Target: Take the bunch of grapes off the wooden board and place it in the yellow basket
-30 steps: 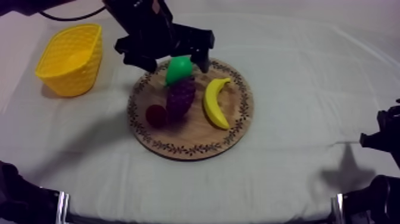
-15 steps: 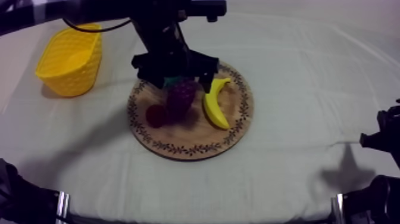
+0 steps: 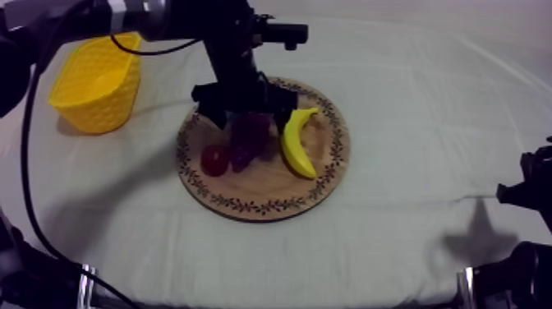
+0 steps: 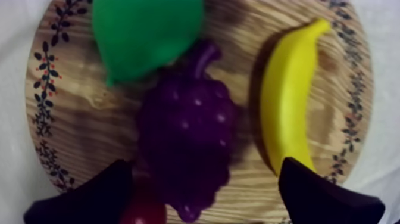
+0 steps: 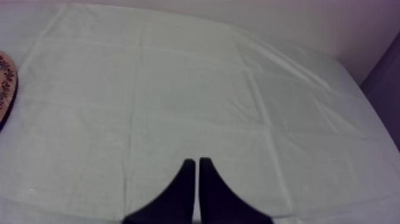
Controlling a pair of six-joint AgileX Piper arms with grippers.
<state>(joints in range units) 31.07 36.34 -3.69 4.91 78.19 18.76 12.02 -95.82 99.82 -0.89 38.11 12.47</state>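
Note:
The purple bunch of grapes (image 3: pixel 250 136) (image 4: pixel 187 140) lies in the middle of the round wooden board (image 3: pixel 271 196) (image 4: pixel 77 119). My left gripper (image 3: pixel 246 115) (image 4: pixel 202 190) hangs low over it, open, one finger on each side of the bunch and neither touching it. The yellow basket (image 3: pixel 94 82) stands at the far left of the table, with nothing visible inside. My right gripper (image 5: pixel 197 164) (image 3: pixel 526 187) rests shut over bare cloth at the right edge.
On the board a green pear (image 4: pixel 146 33) touches the stem end of the grapes, a banana (image 3: pixel 297 141) (image 4: pixel 291 107) lies to their right, and a small red fruit (image 3: pixel 215 159) (image 4: pixel 143 211) sits at their left.
My left gripper has come down over the board, from above the pear to low around the grapes, fingers still apart. The right arm has not moved.

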